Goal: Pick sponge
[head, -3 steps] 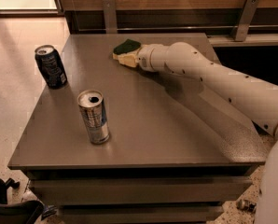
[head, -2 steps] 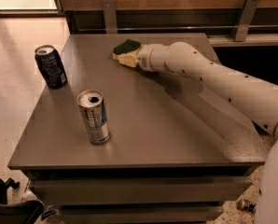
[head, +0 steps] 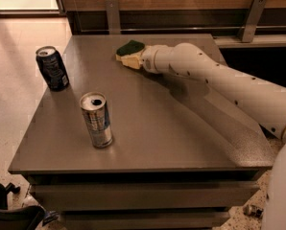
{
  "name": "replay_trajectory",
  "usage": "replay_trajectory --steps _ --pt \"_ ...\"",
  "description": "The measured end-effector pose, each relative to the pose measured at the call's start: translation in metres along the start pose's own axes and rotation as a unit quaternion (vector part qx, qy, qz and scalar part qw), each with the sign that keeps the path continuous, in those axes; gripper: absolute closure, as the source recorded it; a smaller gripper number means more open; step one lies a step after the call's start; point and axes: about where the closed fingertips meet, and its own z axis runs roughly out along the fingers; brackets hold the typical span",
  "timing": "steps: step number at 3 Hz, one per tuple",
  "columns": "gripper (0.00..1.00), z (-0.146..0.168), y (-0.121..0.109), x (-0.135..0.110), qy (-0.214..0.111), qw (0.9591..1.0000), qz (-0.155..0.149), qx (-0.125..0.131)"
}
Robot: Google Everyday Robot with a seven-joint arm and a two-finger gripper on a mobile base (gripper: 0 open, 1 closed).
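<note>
Grey table (head: 148, 128), sponge (head: 130, 47) near far edge, long axis roughly left-right, gripper (head: 126, 60) at it, grip state unclear

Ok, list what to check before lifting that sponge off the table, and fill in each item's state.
1. Claw reaches the sponge at the far side of the table: ok.
2. Sponge firmly held: cannot tell.
3. Sponge's green top in view above the claw: ok.
4. Silver can upright and well apart from the claw and arm: ok.
5. Dark can upright near the table's edge, apart from the claw: ok.
6. Nothing lying on or against the sponge other than the claw: ok, as far as this view shows.
</note>
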Motion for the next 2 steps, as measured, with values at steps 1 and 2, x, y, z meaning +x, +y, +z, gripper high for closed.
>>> replay_trajectory --steps 1,2 --pt "1.0 -0.015 -0.002 -0.026 0.001 0.9997 -0.026 0.0" --pt "1.0 -0.045 -0.01 -0.068 0.0 0.9976 -0.068 -0.01"
